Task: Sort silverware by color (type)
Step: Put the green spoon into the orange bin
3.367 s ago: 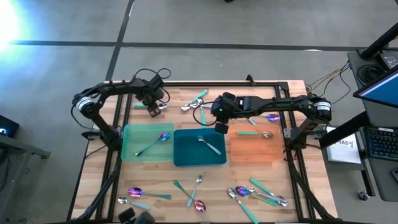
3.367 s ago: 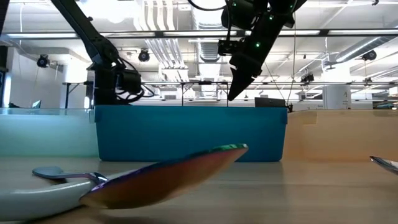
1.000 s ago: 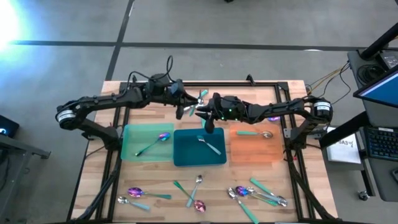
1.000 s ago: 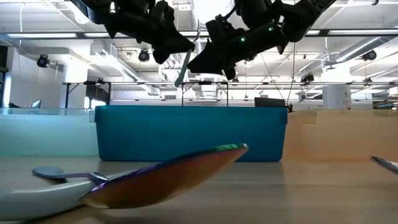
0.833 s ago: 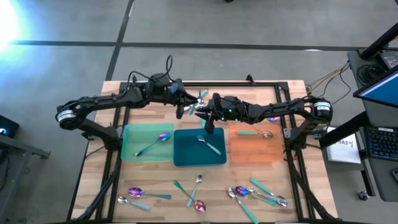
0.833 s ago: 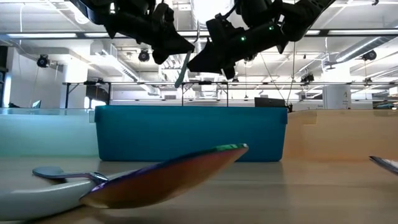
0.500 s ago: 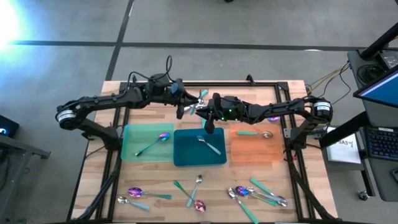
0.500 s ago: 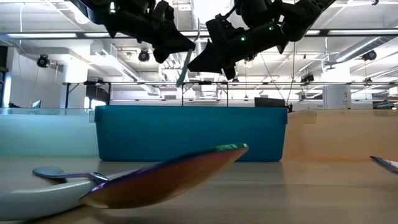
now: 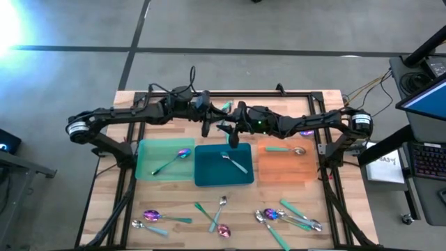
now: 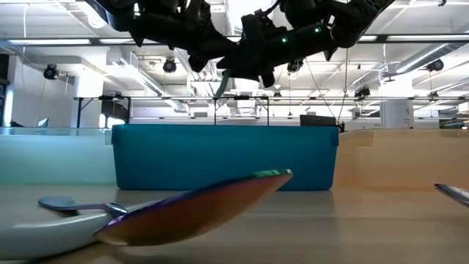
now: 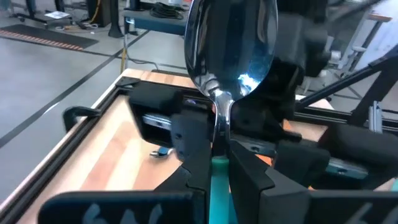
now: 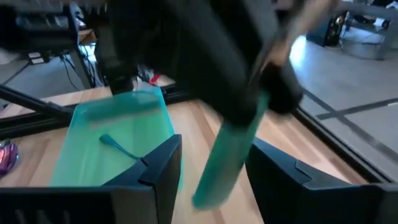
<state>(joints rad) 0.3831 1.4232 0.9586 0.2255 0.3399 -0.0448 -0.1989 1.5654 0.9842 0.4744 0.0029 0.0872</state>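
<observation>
My left gripper (image 9: 208,123) is shut on a teal-handled spoon (image 11: 229,50) in the air over the far edge of the teal tray (image 9: 209,174). The spoon's silver bowl stands above the fingers, and its teal handle (image 12: 231,155) hangs below them. My right gripper (image 9: 225,129) faces the left one and is open. Its two fingers (image 12: 158,171) stand on either side of the hanging handle, with a gap showing on both sides. One spoon lies in each of the three trays. My left gripper pinches the spoon between its two fingers (image 11: 199,152) at the thin neck (image 11: 219,127), where the silver stem meets the teal handle. The fingers come nearly level from the table's left and lie across the spoon. The spoon is lifted clear and roughly upright, bowl up.
The green tray (image 9: 150,171), the teal tray and the orange tray (image 9: 286,171) lie side by side mid-table. Several loose spoons (image 9: 221,226) lie along the near edge, with more (image 9: 224,107) by the far edge. A purple spoon (image 10: 190,209) lies right before the low camera.
My left gripper has shifted a little toward the table's right with the spoon, closing in on my right gripper. In the low view the two now overlap, and less of the hanging handle shows below them.
</observation>
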